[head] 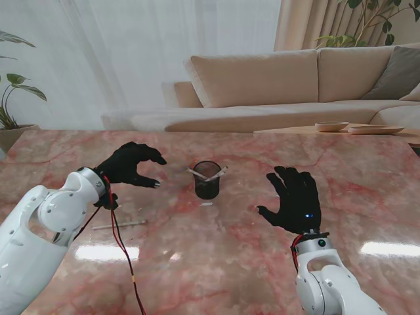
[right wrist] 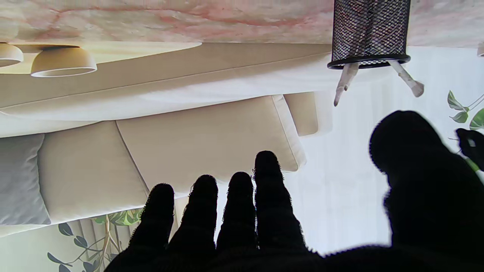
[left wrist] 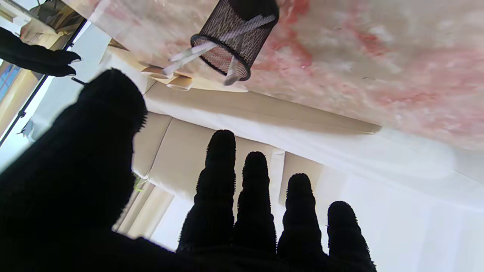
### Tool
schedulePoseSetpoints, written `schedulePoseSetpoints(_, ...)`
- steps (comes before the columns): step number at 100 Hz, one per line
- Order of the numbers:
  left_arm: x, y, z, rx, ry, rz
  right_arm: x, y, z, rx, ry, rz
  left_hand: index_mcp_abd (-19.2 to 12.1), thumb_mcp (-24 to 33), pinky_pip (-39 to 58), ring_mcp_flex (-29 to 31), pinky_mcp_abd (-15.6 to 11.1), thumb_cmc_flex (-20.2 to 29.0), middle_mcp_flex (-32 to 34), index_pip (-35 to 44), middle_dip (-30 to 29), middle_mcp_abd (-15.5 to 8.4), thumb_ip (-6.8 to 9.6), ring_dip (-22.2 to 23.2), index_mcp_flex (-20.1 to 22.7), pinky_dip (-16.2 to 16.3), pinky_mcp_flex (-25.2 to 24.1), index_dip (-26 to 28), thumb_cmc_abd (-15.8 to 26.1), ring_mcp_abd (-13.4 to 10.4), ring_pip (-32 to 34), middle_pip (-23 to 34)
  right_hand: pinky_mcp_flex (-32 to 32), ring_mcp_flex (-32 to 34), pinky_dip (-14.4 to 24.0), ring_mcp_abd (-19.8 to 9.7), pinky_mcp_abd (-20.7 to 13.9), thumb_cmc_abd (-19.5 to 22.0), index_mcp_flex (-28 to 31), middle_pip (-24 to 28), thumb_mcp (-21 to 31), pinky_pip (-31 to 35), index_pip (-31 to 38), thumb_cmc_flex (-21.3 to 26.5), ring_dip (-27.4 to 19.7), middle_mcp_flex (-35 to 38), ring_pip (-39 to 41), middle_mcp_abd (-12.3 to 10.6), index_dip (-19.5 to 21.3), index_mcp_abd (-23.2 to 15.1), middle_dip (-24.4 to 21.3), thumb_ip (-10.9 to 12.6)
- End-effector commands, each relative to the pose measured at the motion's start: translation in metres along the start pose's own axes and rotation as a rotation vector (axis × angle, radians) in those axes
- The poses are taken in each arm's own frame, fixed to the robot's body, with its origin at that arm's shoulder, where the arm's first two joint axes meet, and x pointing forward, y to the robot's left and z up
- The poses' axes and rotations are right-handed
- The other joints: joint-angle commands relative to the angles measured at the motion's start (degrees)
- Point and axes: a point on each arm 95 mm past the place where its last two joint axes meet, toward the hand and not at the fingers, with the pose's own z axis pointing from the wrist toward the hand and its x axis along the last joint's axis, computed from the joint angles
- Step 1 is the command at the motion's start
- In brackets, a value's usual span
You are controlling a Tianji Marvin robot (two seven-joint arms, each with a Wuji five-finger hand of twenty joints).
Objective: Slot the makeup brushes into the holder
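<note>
stand view: the mesh holder (head: 207, 180) sits mid-table with three brushes (head: 216, 174) already leaning in it. the left hand (head: 129, 165) hovers left of the holder, fingers loosely curled and holding nothing; the right hand (head: 293, 199) hangs right of the holder, fingers spread and empty. one more brush (head: 119, 225) lies flat on the table (head: 367, 197), left of the holder and nearer to me. judging by this, pickup comes next: the left hand must drop back and pinch that thin handle.
</note>
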Motion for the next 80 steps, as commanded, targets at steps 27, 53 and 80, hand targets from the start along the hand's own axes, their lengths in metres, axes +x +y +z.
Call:
schedulePoseSetpoints(27,-0.021,0.024,-0.043,-0.084,-0.057,0.107,-0.016,-0.006,-0.01,0.045,-0.016,0.023,2.3,-4.9,0.1,2.3,-2.5,-1.6,-3.1,-4.7,-2.3,0.7,0.81,-1.6,-3.3,-1.0,0.9,-2.0,2.8,0.2,-1.2,-1.8,-0.4,0.8,-5.2,-0.5,-1.6,4.0,-5.5,-6.1,1.9,-7.3,-4.5,-11.8,-5.7,1.5,-6.7,1.6,-1.9,1.2,-6.1,4.3)
schedulePoseSetpoints(53,-0.034,0.059,-0.058,-0.054,-0.119,0.097,-0.03,-0.002,-0.009,0.078,0.019,0.088,3.2,-4.9,5.4,1.4,-0.6,-2.0,-5.2,-5.8,-3.2,0.9,4.01,-1.4,-5.1,-3.3,0.6,-2.5,7.2,0.2,-0.8,-1.6,2.6,5.8,-9.7,-1.8,-4.8,12.1,-5.0,-11.3,2.8,-11.0,-8.0,-20.4,-11.8,6.2,-12.4,2.1,-4.0,0.6,-13.7,11.0)
schedulePoseSetpoints(80,-0.048,0.089,-0.062,-0.052,-0.165,0.117,-0.036,-0.009,-0.005,0.092,-0.007,0.149,1.7,-2.8,9.5,0.9,0.6,-1.6,-4.0,0.0,-1.4,0.4,3.65,0.5,-4.6,-3.1,-0.2,0.6,5.4,0.5,0.1,-0.3,5.4,7.1,-11.7,-1.2,-4.1,14.0,-3.7,-10.7,2.7,-10.1,-7.7,-21.5,-13.0,7.6,-12.3,2.4,-4.9,0.2,-14.8,13.1)
